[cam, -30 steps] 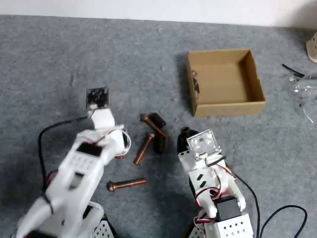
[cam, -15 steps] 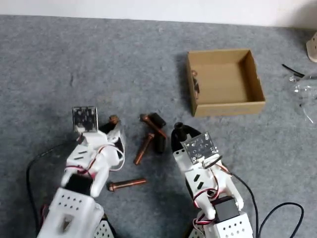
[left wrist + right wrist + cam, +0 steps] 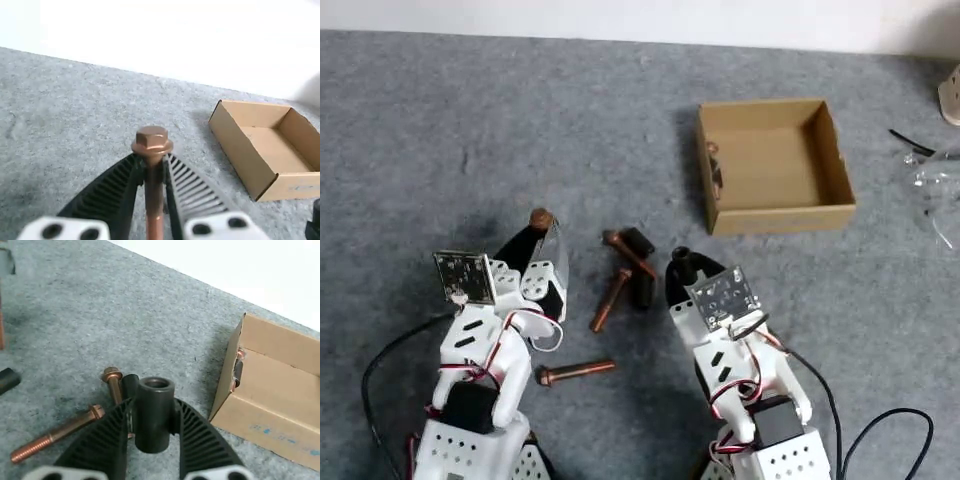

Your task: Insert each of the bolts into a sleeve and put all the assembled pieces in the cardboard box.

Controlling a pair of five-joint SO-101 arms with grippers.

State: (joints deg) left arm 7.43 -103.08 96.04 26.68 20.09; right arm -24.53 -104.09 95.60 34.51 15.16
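Left claw [image 3: 152, 160] clamps a bolt [image 3: 152, 142], head past its tips; right claw [image 3: 154, 407] grips a sleeve [image 3: 156, 390]. Between them lie loose bolts [image 3: 610, 298] and spare sleeves [image 3: 642, 288] (one bolt against a sleeve). The cardboard box [image 3: 775, 165] sits at 1 o'clock of the right claw on the worktop [image 3: 420, 120].

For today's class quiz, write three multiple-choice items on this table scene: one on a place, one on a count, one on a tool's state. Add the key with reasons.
1. Where is the cardboard box?
A. between the two arms
B. out past the right tool, away from the arms' bases
C. beside the left arm's base

2. How many loose bolts lie on the grey mat?
A. one
B. three
C. six

3. The left tool is
A. open and empty
B. shut on a sleeve
C. shut on a bolt

Key: 1 B, the high view shows it beyond the right tool. 2 B, three lie between the arms. 3 C, it clamps the bolt's shank below the head.
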